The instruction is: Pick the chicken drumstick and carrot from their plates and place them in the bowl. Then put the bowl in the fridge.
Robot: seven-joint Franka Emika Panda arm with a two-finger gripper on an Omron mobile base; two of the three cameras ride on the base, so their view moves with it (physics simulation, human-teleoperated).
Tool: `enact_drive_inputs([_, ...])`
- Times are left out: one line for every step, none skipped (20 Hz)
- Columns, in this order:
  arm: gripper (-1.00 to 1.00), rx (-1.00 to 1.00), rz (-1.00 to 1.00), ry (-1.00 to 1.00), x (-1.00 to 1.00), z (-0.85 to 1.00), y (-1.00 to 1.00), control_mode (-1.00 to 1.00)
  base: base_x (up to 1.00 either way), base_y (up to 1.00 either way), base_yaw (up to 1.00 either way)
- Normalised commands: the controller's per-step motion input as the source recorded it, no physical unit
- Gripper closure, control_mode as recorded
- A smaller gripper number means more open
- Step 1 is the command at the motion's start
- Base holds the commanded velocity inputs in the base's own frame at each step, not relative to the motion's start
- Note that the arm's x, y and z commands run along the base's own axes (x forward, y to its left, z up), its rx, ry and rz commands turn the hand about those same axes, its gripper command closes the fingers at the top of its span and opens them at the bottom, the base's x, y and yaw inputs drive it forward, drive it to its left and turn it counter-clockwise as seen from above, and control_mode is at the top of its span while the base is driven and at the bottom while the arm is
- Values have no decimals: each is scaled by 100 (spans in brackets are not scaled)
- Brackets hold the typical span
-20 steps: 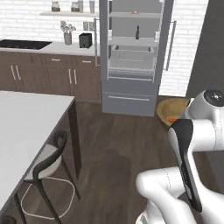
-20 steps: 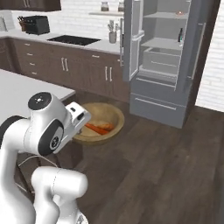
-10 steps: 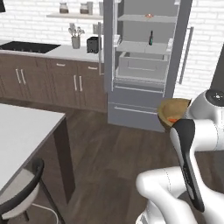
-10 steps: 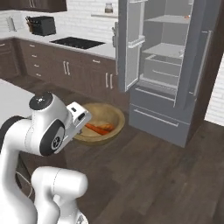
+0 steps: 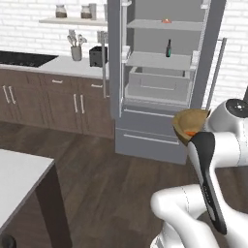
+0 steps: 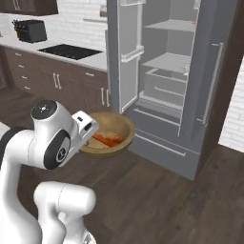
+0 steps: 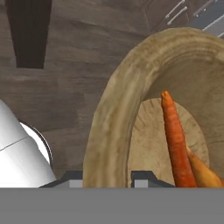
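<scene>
Above the dark wood-plank floor (image 6: 157, 200), held up in the air before the tall grey double-door fridge (image 6: 162, 76): round light-brown wooden bowl (image 6: 107, 136), deep and thick-walled. Carried by the two-finger gripper (image 7: 107, 178), jaws pinching the bowl's near rim, one dark tip against the outer wall, the other against the inner wall. Seen in the left base view as a tan crescent (image 5: 190, 125) just above the white arm, in front of the fridge's lower drawer.

Inside the bowl, lying on its bottom: slim orange-red tapered carrot (image 7: 176, 142), pointed end away from the gripper. Just beside it, touching along one side, plump orange-brown chicken drumstick (image 7: 203, 171), mostly cut off at the picture's edge. Both visible in the right base view as an orange streak (image 6: 108, 140) with a paler lump next to it.

Fridge doors swung open to either side, long bar handles on their edges. Within, pale grey shelves and a pale grey drawer (image 5: 157, 86) below them. On the middle shelf, upright, small dark bottle (image 5: 168, 48); on the top shelf, small orange-red item (image 5: 166, 21), too small to identify.

Left of the fridge, dark brown base cabinets (image 5: 53, 104) under a pale counter, carrying a black toaster (image 5: 98, 56) and a grey utensil holder (image 5: 76, 52), with a black cooktop (image 6: 69, 51) farther along. At lower left of the left base view, corner of a white-topped island (image 5: 19, 177).
</scene>
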Motion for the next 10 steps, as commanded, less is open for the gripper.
enact_drive_inputs([100, 0, 0, 0, 0, 0, 0, 100, 100, 8, -23])
enact_drive_inputs([100, 0, 0, 0, 0, 0, 0, 100, 100, 8, -30])
enact_drive_inputs([100, 0, 0, 0, 0, 0, 0, 100, 100, 5, -32])
enact_drive_inputs([100, 0, 0, 0, 0, 0, 0, 100, 100, 4, -34])
enact_drive_inputs([100, 0, 0, 0, 0, 0, 0, 100, 100, 17, -34])
enact_drive_inputs([100, 0, 0, 0, 0, 0, 0, 100, 100, 43, -29])
enact_drive_inputs([100, 0, 0, 0, 0, 0, 0, 100, 100, 65, -22])
enact_drive_inputs([100, 0, 0, 0, 0, 0, 0, 100, 96, 71, -13])
enact_drive_inputs([100, 0, 0, 0, 0, 0, 0, 100, 86, 76, -5])
enact_drive_inputs([100, 0, 0, 0, 0, 0, 0, 100, 74, 59, -4])
